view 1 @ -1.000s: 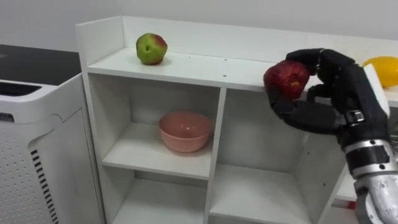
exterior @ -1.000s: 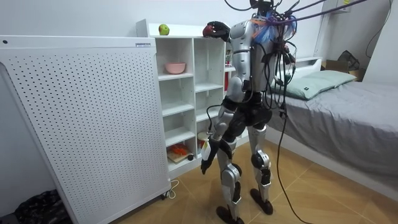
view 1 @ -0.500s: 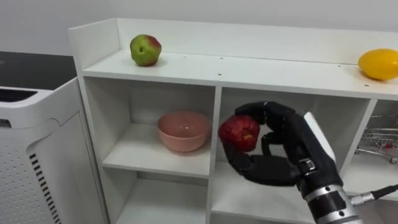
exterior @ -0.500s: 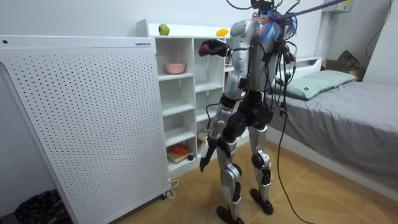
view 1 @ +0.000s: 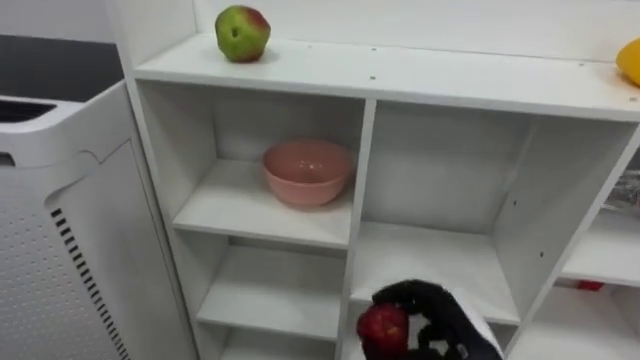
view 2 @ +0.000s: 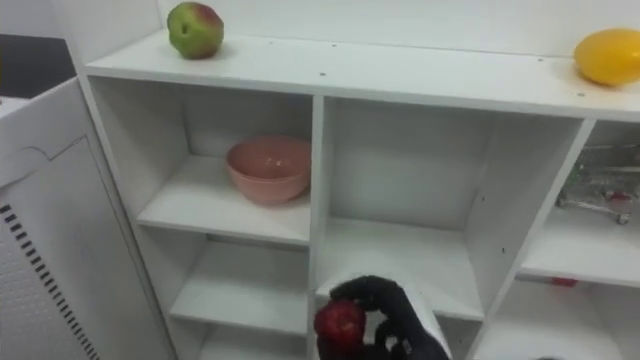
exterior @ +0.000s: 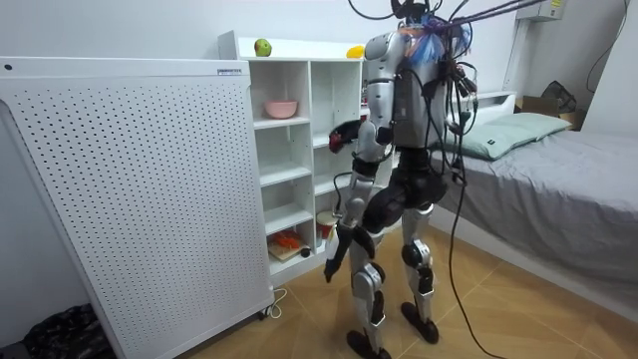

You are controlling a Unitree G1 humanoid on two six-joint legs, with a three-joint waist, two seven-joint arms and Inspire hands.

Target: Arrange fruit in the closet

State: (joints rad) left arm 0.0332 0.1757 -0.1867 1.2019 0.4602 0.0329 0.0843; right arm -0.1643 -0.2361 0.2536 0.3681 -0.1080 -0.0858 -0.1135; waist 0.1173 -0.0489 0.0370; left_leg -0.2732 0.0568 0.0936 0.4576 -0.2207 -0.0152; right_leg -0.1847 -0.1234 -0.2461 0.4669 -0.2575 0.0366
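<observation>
Left eye view, red apple [view 1: 383,328] clasped in curled right hand [view 1: 448,318], low before closet [view 1: 364,190]

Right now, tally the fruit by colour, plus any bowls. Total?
Green-red apple: 1, on the closet top
Yellow fruit: 1, on the closet top
Red apple: 1, with the right hand fingers curled round it
Pink bowl: 1, in the upper left compartment
Total: 4
</observation>
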